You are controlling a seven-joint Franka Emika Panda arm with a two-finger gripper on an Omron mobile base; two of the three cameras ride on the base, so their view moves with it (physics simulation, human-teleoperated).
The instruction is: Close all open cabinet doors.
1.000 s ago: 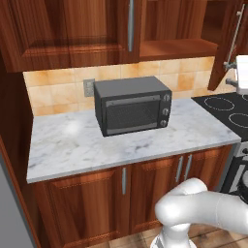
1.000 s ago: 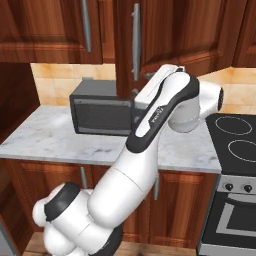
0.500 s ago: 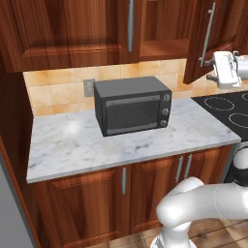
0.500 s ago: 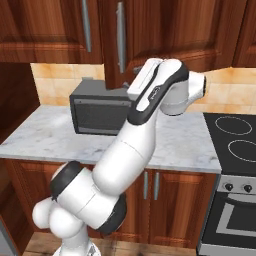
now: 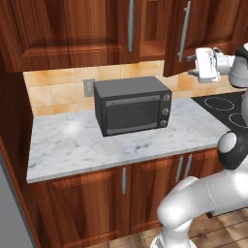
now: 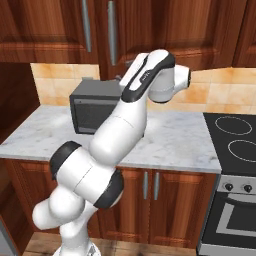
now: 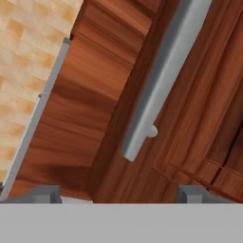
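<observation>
One raised arm, claw (image 5: 193, 65) spread wide beside the ajar cabinet door's (image 5: 196, 29) silver handle (image 7: 163, 78).

2 base views look forward-down, sharing counter (image 5: 72, 140) and oven (image 6: 92, 107); hand view close on cabinet door (image 7: 199, 95).
</observation>
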